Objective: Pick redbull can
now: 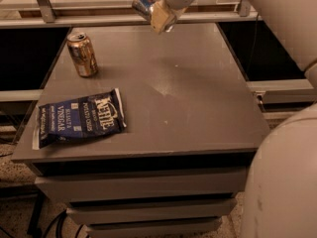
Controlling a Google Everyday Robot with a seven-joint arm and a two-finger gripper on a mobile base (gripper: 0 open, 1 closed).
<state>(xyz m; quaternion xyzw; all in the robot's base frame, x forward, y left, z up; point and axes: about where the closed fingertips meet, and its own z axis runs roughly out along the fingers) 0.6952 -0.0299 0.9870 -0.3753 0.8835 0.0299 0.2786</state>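
The redbull can (143, 4), slim, blue and silver with a shiny end, is held tilted on its side in my gripper (157, 15), well above the far edge of the grey table (188, 98). The gripper is shut on the can; its tan fingers (160, 18) cover the can's right part. The white arm comes down from the top right.
A gold-bronze can (82, 54) stands upright at the table's far left. A blue Kettle chips bag (79, 119) lies flat at the front left. Drawers sit under the tabletop. The robot's white body (282, 182) fills the lower right. A shelf rail runs behind the table.
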